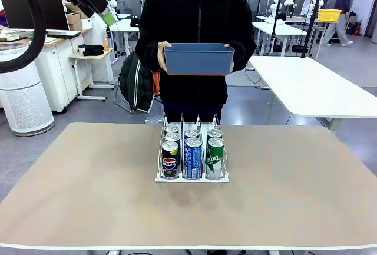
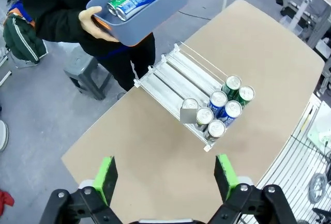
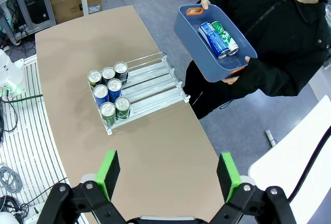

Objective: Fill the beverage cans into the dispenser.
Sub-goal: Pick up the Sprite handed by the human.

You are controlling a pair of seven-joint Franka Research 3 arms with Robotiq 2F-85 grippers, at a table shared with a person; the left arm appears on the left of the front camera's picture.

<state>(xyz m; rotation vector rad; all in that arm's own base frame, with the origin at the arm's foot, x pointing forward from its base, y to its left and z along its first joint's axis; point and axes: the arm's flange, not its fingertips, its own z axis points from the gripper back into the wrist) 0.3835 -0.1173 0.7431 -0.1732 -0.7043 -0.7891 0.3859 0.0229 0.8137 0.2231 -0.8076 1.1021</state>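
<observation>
1. left gripper (image 2: pixel 165 176), black with green pads: jaws spread wide, nothing between them, high above the tan rectangular surface (image 1: pixel 82 196).
2. small white three-lane wire dispenser (image 1: pixel 191 179) sits mid-surface, low front lip toward the robot.
3. left lane: three cans in a row, with a black Pepsi can (image 1: pixel 169 162) at the lip.
4. middle lane: two cans, with a blue can with white lettering (image 1: pixel 193 158) in front.
5. right lane: two cans, with a green can with white lettering (image 1: pixel 215 158) in front. All seven stand upright, bunched at the lip; the far part of the lanes is bare.
6. person in a black jacket (image 1: pixel 197 19) stands at the far edge, holding a blue rectangular plastic bin (image 1: pixel 198 59) by both ends, above and behind the dispenser.
7. in the bin, two loose cans (image 3: pixel 217 38) lie side by side, one blue and one green.
8. right gripper (image 3: pixel 168 174): jaws wide apart, empty, high above the surface.
</observation>
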